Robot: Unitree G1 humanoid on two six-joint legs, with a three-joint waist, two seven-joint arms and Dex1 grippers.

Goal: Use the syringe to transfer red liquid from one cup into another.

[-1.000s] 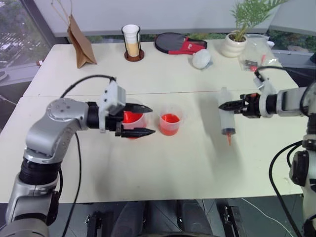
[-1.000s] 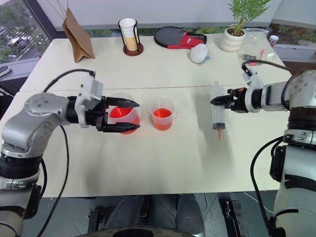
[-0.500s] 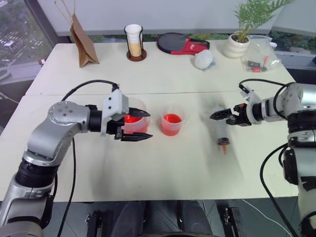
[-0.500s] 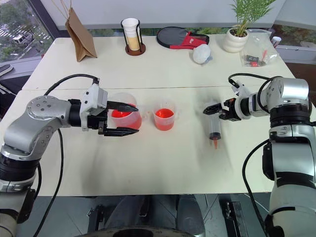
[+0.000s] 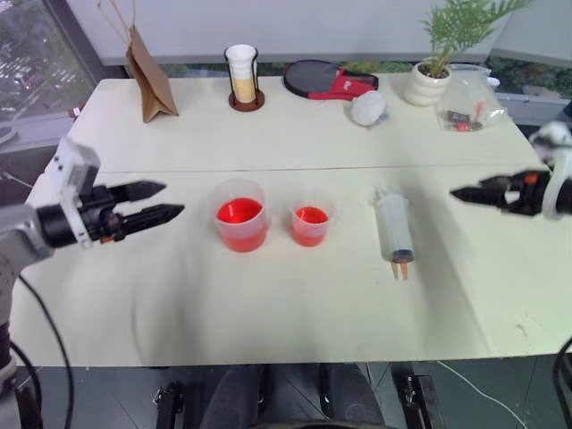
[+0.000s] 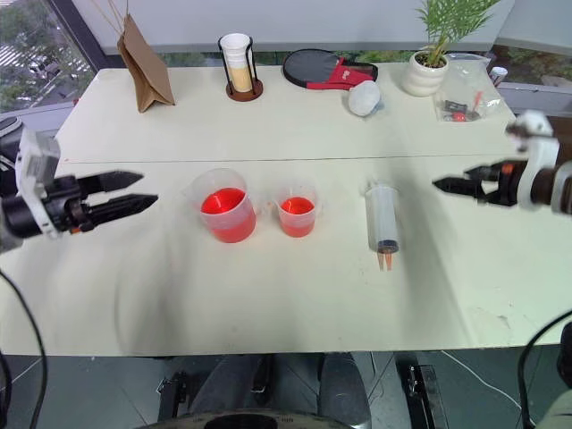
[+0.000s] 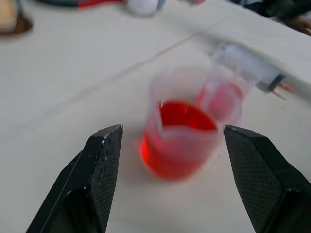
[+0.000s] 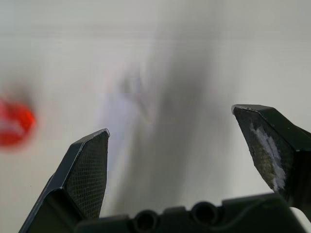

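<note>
The large clear plastic syringe [image 6: 385, 228] with black plunger seal and orange-red tip lies flat on the cream table [image 6: 295, 304], tip pointing toward the near edge, free of both tools. To its left stands the smaller, narrower clear plastic cup [image 6: 296, 211]; just beside that, further left, stands the larger, wider clear plastic cup [image 6: 222, 205] with a rim lip. Both cups hold bright red liquid [image 6: 223, 202] and stand apart from each other. The left tool [image 6: 134, 191] hangs at the left side of the table, well apart from the larger cup, its two black fingers [image 7: 99, 170] spread and empty. The right tool [image 6: 451, 186] hangs at the right side, near the syringe but clear of it, fingers spread and empty.
</note>
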